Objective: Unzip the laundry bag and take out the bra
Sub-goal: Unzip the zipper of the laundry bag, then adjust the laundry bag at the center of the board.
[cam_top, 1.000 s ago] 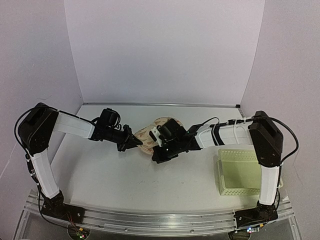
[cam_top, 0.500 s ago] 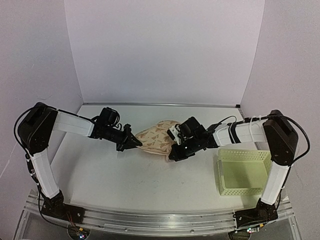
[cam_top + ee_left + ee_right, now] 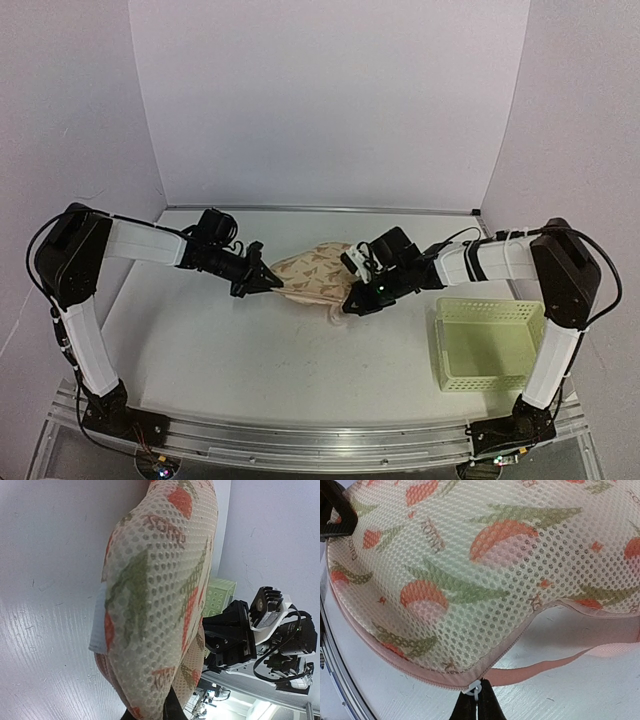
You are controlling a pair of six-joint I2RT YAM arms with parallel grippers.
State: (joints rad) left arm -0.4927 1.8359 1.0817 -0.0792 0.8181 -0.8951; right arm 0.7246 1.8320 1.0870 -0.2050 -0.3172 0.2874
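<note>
The laundry bag (image 3: pixel 312 270), beige mesh with reddish and green leaf print, is held off the table between both arms. My left gripper (image 3: pixel 272 283) is shut on the bag's left end, and in the left wrist view the cloth (image 3: pixel 155 595) bulges over the fingertips (image 3: pixel 172 711). My right gripper (image 3: pixel 348 305) is shut on the white zip pull (image 3: pixel 475 689) at the bag's lower edge (image 3: pixel 470 565). To the right of the pull the zip gapes, with a pink band (image 3: pixel 555 662) hanging free. The bra does not show.
A pale yellow-green lattice basket (image 3: pixel 485 345) stands at the right near the right arm's base. White walls enclose the table at the back and sides. The right arm's black wrist (image 3: pixel 250 635) sits close behind the bag in the left wrist view.
My right gripper has drawn the zip pull to the right along the bag's edge, and its arm has swung right. The bag now shows stretched between the grippers. The left gripper barely moved.
</note>
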